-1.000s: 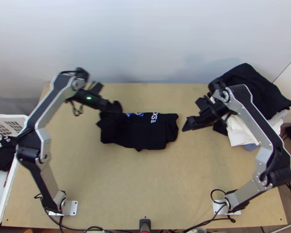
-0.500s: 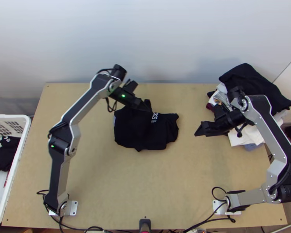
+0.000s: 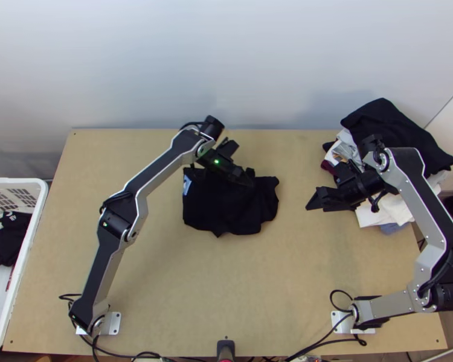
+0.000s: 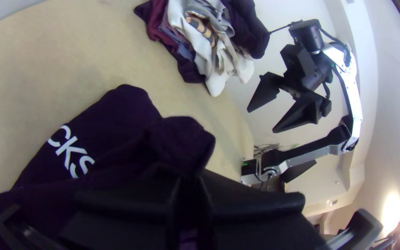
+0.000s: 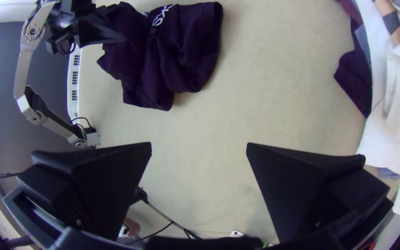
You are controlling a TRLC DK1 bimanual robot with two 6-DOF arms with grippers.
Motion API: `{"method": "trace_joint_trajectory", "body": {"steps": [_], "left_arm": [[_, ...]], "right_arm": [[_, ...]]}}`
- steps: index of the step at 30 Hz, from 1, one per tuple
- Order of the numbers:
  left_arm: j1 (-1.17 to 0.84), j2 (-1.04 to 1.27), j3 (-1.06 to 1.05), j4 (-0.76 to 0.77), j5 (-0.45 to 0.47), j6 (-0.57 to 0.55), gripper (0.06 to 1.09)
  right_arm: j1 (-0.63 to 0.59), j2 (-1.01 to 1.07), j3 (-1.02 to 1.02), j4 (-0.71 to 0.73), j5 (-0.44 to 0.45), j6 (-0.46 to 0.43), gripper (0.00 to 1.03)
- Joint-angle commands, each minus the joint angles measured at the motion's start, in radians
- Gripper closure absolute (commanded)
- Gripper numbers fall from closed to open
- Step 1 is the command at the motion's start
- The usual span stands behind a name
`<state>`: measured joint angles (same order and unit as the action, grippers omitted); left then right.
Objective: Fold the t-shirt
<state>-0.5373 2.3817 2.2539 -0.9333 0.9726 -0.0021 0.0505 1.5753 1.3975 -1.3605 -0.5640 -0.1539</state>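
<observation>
Rumpled black t-shirt (image 3: 226, 211) on smooth wood (image 3: 226, 277)

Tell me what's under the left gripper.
The black t-shirt, with white print showing in the left wrist view. Cloth directly beneath the left gripper is covered; can't tell its layers.

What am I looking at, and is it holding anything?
These are two robot arms, left and right, silver-grey with black joints. The top view looks down from high above; the others come from cameras on the wrists. On the light wooden table lies a rumpled, partly folded black t-shirt with white lettering. The left gripper pinches part of it; the right gripper is open and empty. Dark and white clothes are heaped at the table's right; a white plastic basket stands left.
</observation>
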Motion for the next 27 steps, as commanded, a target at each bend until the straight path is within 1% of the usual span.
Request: {"method": "trace_joint_trajectory", "body": {"steps": [1,3,10,14,21,22,24,27], "left_arm": [[-0.033,0.030,0.003,0.041,-0.005,-0.033,0.49],[-0.053,0.024,-0.011,0.025,-0.005,-0.022,0.10],[-0.096,-0.013,-0.025,-0.009,-0.002,-0.032,0.09],[-0.105,-0.044,-0.022,-0.016,-0.005,-0.004,0.09],[-0.052,-0.090,0.006,-0.012,-0.005,-0.006,0.09],[-0.032,-0.096,0.004,-0.016,0.011,-0.021,0.09],[0.011,-0.093,0.001,-0.015,0.101,-0.033,0.09],[0.045,-0.090,0.004,-0.001,0.112,-0.035,0.10]], "right_arm": [[-0.003,0.008,0.000,0.004,0.001,0.001,0.08],[-0.003,0.008,0.001,0.006,0.001,0.001,0.08],[-0.003,0.008,0.008,0.006,0.000,-0.001,0.08],[-0.003,-0.003,0.009,0.006,0.001,-0.004,0.08],[-0.001,-0.021,0.003,0.006,0.000,-0.009,0.07],[0.000,-0.023,0.001,0.006,0.000,-0.007,0.07],[0.005,-0.028,0.001,0.006,0.000,-0.007,0.07],[0.005,-0.035,0.005,0.006,0.001,-0.012,0.07]]}}
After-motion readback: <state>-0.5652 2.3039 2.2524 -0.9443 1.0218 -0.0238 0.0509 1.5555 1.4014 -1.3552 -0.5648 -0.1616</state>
